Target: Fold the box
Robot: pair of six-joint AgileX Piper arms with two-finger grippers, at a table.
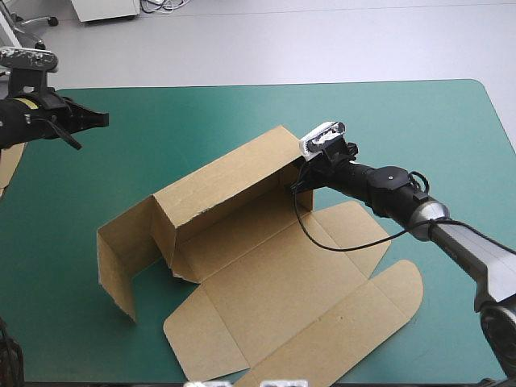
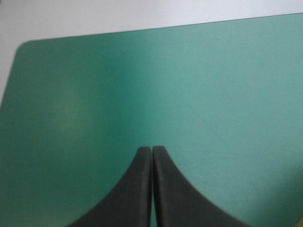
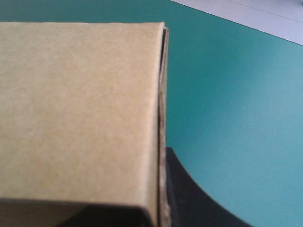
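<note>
Teal-green cover (image 1: 201, 121) holds box (image 1: 266, 274); right hand (image 1: 296, 185) pinches its wall.

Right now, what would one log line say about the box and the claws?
box: back wall raised, front panels flat | right claw: shut on wall's end | left claw: shut, over teal-green cover

Plain brown box (image 1: 266, 274), plain teal-green table cover (image 1: 201, 121)

In the right wrist view the box (image 3: 80, 113) hides most of one finger of the right gripper (image 3: 162, 161); the other finger (image 3: 194, 198) shows, tight beside the wall's edge. In the high view the box's near flap and the board (image 1: 6, 165) at the table's (image 1: 419, 121) left edge are cut off.
</note>
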